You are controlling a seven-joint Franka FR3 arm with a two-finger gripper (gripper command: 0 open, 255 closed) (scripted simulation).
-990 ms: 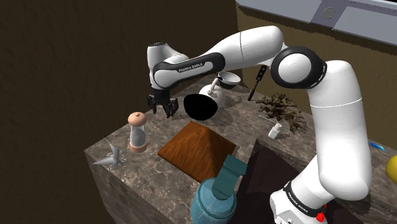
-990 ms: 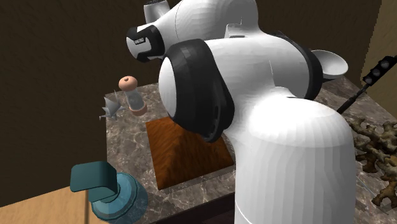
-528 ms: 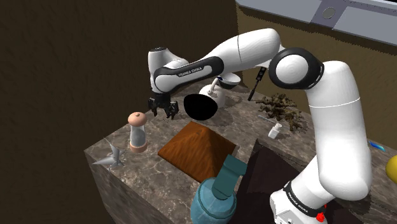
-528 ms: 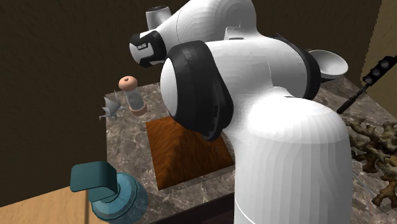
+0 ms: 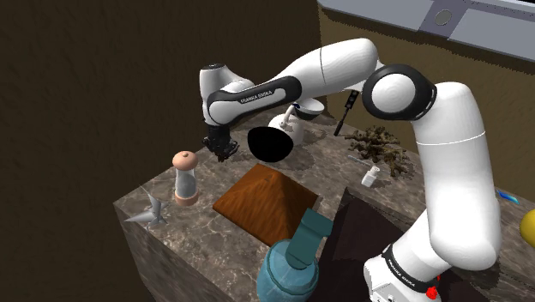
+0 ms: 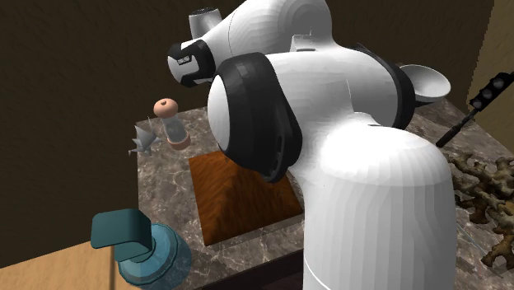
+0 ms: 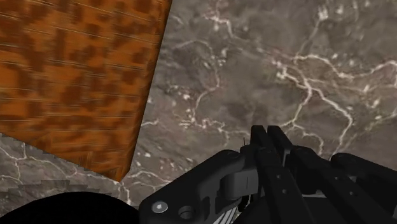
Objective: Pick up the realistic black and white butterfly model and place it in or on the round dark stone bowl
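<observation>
Black jaws | closed on the butterfly model | over marble counter [image 7: 254,63]

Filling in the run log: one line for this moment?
gripper shut on butterfly model, above marble counter | grey bird-like figure at counter corner, not held | dark bowl on counter, apart from butterfly model

Bare tabletop [image 5: 209,177] lies under the gripper [image 5: 226,154], beside the wooden board [image 5: 266,202]. A grinder [image 5: 184,178] stands between the gripper and the grey bird-like figure. The black bowl [image 5: 270,144] sits just beside the gripper.
</observation>
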